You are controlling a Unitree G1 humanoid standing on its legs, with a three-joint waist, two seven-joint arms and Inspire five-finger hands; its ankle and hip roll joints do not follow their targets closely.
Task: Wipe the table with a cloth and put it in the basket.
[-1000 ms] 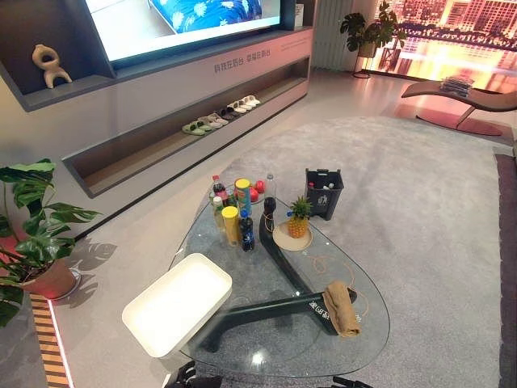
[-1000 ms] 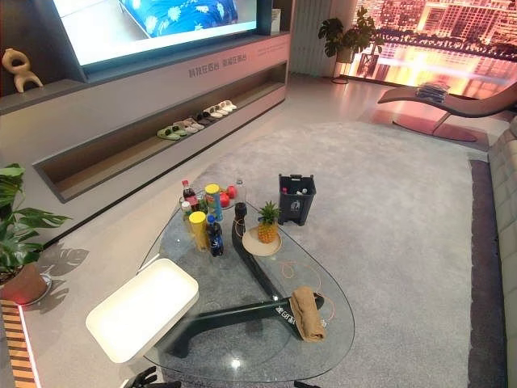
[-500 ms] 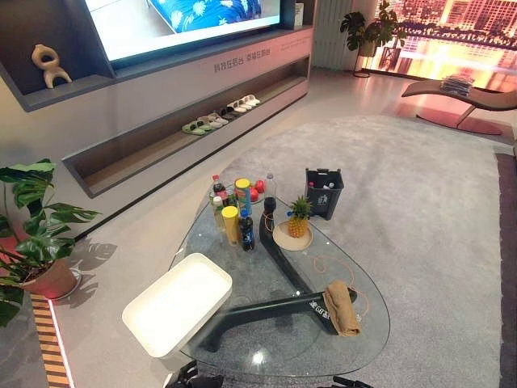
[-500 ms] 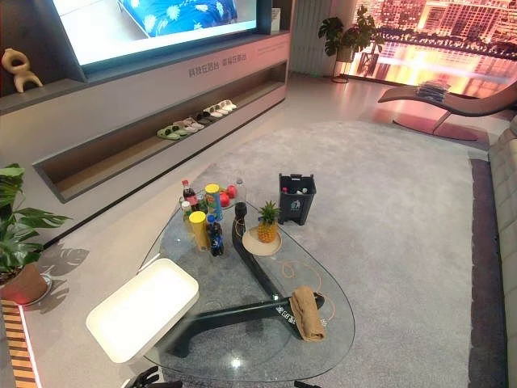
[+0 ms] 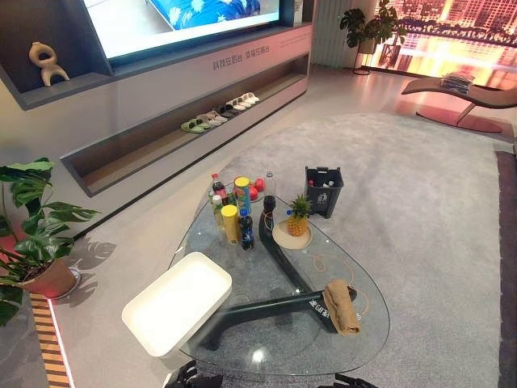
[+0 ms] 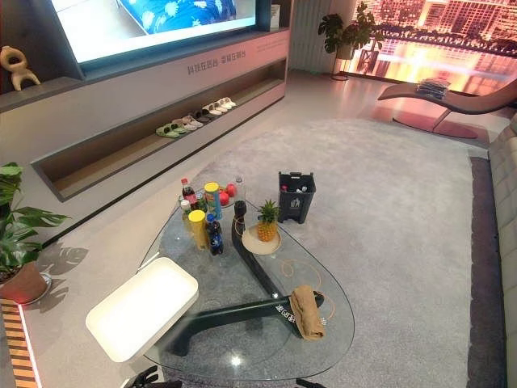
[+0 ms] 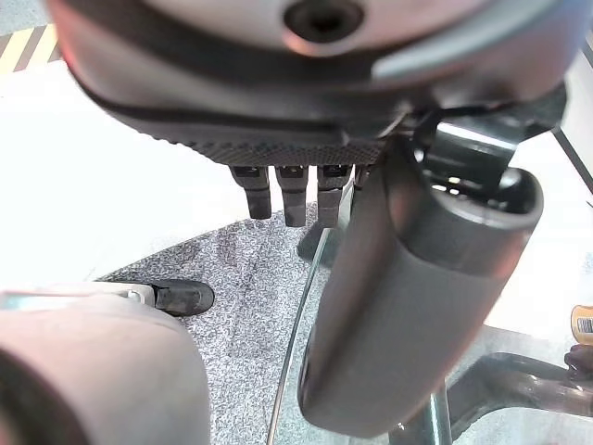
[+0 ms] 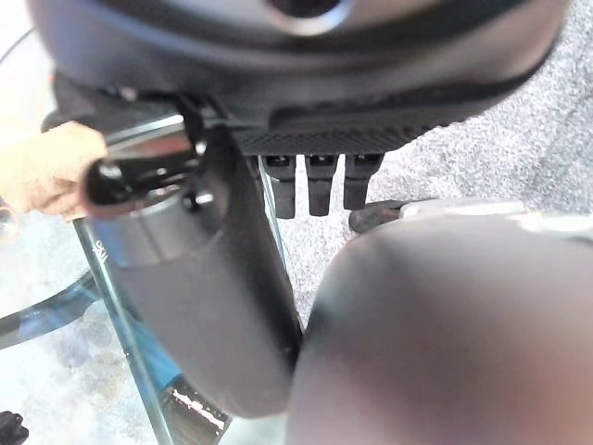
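Glass table [image 5: 242, 339], tan cloth [image 5: 342, 307] right, white basket [image 5: 178, 303] left

Each hand is a dark, ribbed block with a round screw recess. The left hand [image 7: 306, 120] carries short black fingers at 6 o'clock and a thick grey thumb. The right hand [image 8: 315, 139] looks the same.

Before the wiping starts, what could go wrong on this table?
The tan cloth lies near the glass table's right edge, so a clumsy grab could push it off onto the carpet. A wide wipe toward the far end could topple the upright bottles or knock the pineapple off its plate. The white basket overhangs the table's left edge, so a careless drop of the cloth might tip it.
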